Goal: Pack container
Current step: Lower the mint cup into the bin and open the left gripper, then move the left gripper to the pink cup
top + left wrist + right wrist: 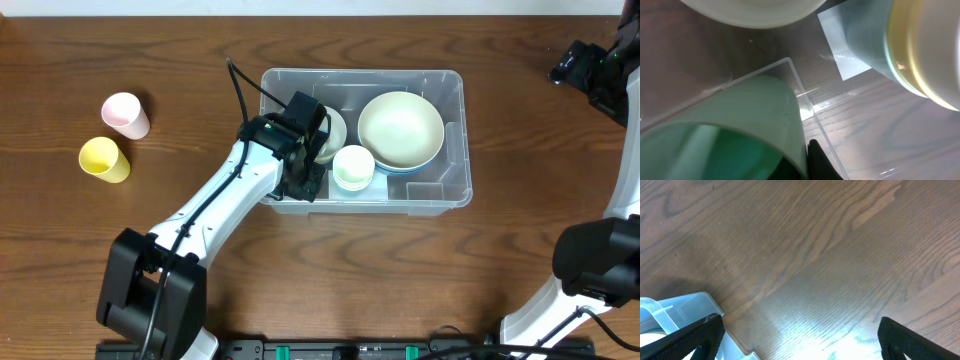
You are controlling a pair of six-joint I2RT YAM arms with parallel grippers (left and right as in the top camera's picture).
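The clear container (360, 72) stands at the table's middle back. It holds a large cream bowl (400, 128) on a blue one, a pale stacked cup (353, 167) and a smaller cream bowl (337, 128). My left gripper (303, 170) reaches into its front left corner. In the left wrist view the left gripper (801, 166) is shut on the rim of a green cup (730, 125), with one finger outside the wall and one inside. The container's white label (840, 45) shows through its base. My right gripper (800, 340) is open and empty above bare table; it also shows in the overhead view (590, 70).
A pink cup (125, 114) and a yellow cup (104, 158) stand on the table at the left. In the right wrist view a corner of the container (670, 310) shows at the lower left. The stacked cup (910, 50) is close on the right in the left wrist view.
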